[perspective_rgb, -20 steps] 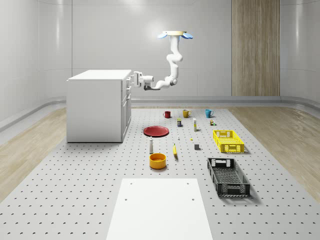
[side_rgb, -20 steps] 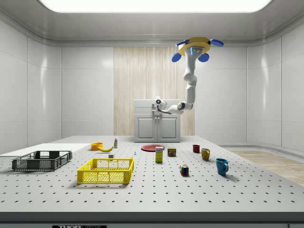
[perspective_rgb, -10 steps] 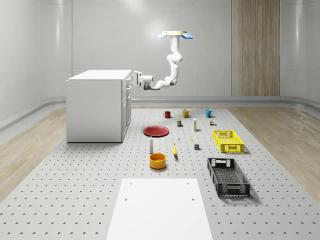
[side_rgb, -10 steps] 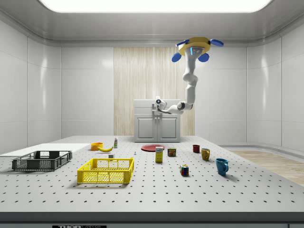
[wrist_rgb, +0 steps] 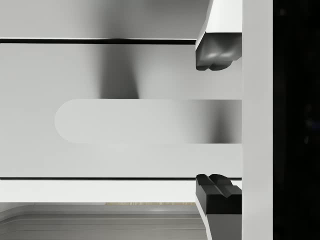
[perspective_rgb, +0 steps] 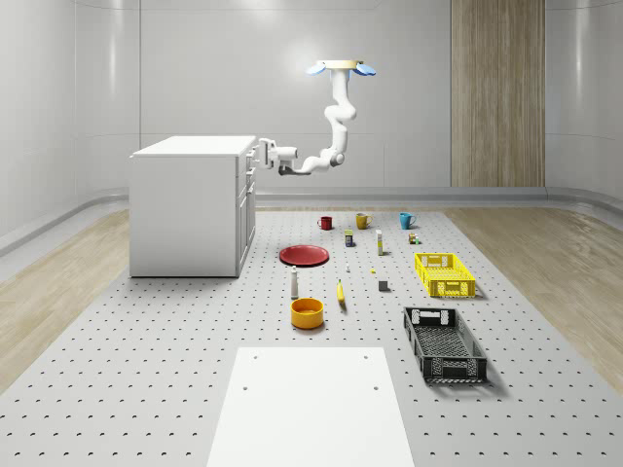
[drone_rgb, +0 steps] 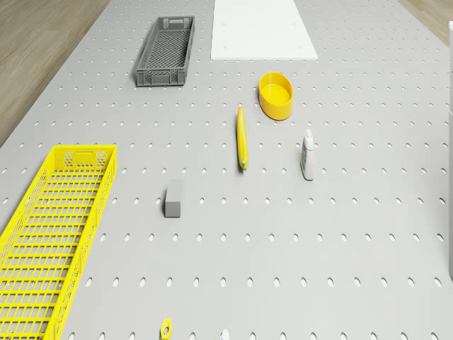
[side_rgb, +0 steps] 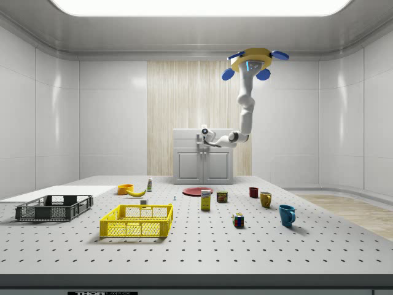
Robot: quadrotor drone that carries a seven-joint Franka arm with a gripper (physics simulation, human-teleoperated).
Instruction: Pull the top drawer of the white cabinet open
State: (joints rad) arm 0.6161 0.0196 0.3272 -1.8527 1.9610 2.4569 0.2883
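The white cabinet (perspective_rgb: 190, 206) is seen standing on the pegboard table (perspective_rgb: 146, 370) at the whole-scene view's left, its front turned toward the scattered items. The drone (perspective_rgb: 342, 67) is held hovering high above the table's far end, beside the cabinet and above the row of mugs. From it the arm (perspective_rgb: 334, 126) is hung down and bent across to the cabinet's upper front. The top drawer (wrist_rgb: 125, 110) is seen close up in the wrist view, its flat front crossed by a long rounded handle (wrist_rgb: 145, 121), and it looks shut. The claw (wrist_rgb: 218, 121) is spread wide, one dark fingertip (wrist_rgb: 215, 51) above the handle's end and the other below, neither clearly pressed on it. Nothing is gripped. In the side view the claw (side_rgb: 203, 131) is placed right at the drawer's level.
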